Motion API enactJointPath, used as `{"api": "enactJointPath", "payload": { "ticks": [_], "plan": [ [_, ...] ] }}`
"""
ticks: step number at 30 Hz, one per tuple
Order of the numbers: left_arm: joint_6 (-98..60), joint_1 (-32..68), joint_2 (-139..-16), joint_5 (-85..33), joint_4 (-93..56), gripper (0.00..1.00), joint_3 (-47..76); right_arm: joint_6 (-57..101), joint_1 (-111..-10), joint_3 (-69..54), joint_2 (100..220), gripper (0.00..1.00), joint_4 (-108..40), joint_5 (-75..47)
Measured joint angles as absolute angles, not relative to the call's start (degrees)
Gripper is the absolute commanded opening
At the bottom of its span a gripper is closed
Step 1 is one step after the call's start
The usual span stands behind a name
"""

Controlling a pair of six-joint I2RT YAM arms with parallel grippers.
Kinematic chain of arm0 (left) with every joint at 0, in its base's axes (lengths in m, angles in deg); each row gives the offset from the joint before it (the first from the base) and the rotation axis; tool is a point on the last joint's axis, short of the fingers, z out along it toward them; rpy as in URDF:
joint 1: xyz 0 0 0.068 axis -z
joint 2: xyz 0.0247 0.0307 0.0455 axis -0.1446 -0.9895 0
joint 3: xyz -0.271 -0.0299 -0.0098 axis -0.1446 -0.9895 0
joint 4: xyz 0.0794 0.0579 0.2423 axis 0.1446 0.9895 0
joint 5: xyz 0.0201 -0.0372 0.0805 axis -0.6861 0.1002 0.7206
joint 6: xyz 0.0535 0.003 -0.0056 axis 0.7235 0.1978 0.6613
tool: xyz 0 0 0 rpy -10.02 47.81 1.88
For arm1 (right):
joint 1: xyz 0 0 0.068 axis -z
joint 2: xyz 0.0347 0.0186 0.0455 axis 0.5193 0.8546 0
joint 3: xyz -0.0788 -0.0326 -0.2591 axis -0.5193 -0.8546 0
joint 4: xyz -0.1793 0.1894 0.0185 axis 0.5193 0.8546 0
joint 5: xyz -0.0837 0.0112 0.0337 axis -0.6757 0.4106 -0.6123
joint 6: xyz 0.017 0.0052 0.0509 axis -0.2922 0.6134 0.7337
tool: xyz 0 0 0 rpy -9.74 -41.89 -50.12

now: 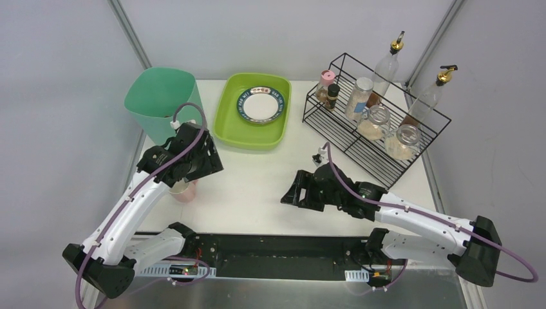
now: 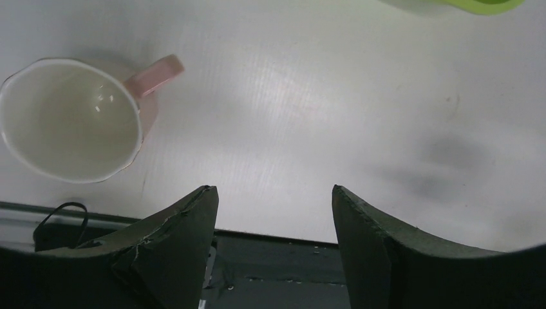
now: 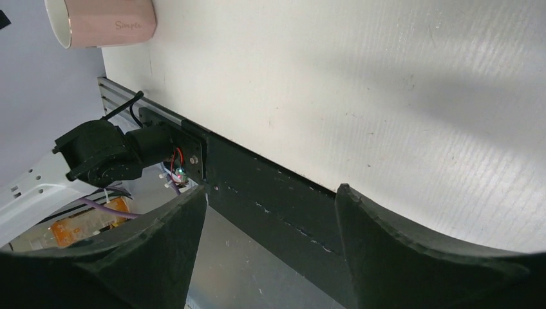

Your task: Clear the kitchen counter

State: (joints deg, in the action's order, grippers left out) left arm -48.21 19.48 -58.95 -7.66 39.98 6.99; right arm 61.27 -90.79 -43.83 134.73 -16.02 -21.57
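Hovering near a pink ceramic mug [image 2: 71,119] on the white kitchen counter [image 1: 257,187], left gripper [image 2: 273,193] parted, right gripper [image 3: 270,193] parted.

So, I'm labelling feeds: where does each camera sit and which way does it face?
Top external: above and behind the robot, looking down on the kitchen counter; left arm and right arm show.
Left wrist: arm-mounted, facing down at the counter and pink mug; left gripper open below.
Right wrist: arm-mounted low, facing along the counter's black rail; right gripper open.
Shared: both wrist views show the mug.
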Motion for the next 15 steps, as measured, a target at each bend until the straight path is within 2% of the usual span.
{"api": "enactJointPath", "payload": {
  "ticks": [8, 15],
  "plan": [
    [-51.06, 19.46, -56.37, 0.28, 45.47, 0.70, 4.89, 61.18, -90.79, -43.83, 137.09, 0.77, -18.11, -19.85],
    [-51.43, 16.90, -58.78, 3.84, 47.15, 0.70, 3.18, 61.20, -90.79, -43.91, 137.09, 0.77, -19.05, -19.48]
  ]
}}
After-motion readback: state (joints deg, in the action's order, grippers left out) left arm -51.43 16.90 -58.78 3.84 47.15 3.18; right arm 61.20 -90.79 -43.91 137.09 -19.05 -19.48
